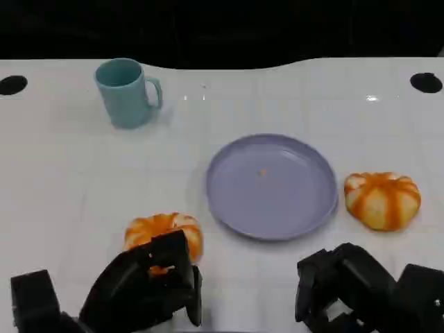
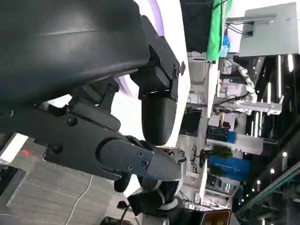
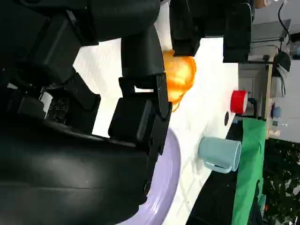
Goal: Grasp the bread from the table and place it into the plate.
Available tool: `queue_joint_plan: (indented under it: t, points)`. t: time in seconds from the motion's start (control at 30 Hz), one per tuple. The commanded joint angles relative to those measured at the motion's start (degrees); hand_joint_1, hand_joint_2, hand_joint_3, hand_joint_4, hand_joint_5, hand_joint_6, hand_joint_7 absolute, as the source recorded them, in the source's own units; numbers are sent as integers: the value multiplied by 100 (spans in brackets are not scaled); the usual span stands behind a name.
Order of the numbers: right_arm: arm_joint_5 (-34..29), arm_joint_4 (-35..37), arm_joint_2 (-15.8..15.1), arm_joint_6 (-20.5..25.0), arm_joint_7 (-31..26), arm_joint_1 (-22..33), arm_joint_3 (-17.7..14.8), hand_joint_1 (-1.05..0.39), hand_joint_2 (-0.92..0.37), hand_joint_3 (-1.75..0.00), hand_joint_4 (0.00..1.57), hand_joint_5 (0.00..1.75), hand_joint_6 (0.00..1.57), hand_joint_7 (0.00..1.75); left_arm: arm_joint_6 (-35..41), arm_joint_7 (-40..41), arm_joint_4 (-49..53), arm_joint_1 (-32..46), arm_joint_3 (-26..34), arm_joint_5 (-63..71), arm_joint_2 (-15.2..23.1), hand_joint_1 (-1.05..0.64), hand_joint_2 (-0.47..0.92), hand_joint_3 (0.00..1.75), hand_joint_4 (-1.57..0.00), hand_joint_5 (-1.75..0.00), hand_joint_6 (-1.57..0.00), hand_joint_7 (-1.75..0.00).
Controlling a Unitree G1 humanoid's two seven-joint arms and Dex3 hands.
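The white desk (image 1: 69,194) carries everything, and the lilac plate (image 1: 272,186) lies near its middle with nothing on it but a tiny speck. A pale blue mug (image 1: 127,92) stands well apart at the far left.

Two round buns, orange with white stripes, lie on the desk. One bread (image 1: 382,199) rests just beside the plate on the right, untouched. The other bread (image 1: 164,234) lies to the near left of the plate, and the left hand (image 1: 142,284) is on its near side, its fingers (image 1: 173,253) overlapping the bun's front edge in view. Whether they already press it I cannot tell, nor how far the hand is open.

The right hand (image 1: 350,288) rests low near the front edge, fingers curled in and holding nothing.

My judgement: placing has not yet begun, though how far the grasp of the bun has got stays open. The task calls for a gentle grip on the soft, rounded bun, lifting, then carrying it right to the plate.
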Motion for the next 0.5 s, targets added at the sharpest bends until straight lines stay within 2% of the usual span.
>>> queue_joint_plan:
  t: [0.03, 0.5]
  points:
    - [51, -47, -57, -13, 3, 10, -33, -105, -10, -135, 154, 128, 157, 106, -8, 13, -28, -2, 62, 26, 72, -71, 92, 8, -82, -175, -64, -175]
    - [77, 45, -31, -85, 24, -60, -32, -105, -8, -137, 156, 129, 157, 107, -12, 31, -2, -21, 89, 29, 75, -69, 92, 7, -81, -175, -63, -175]
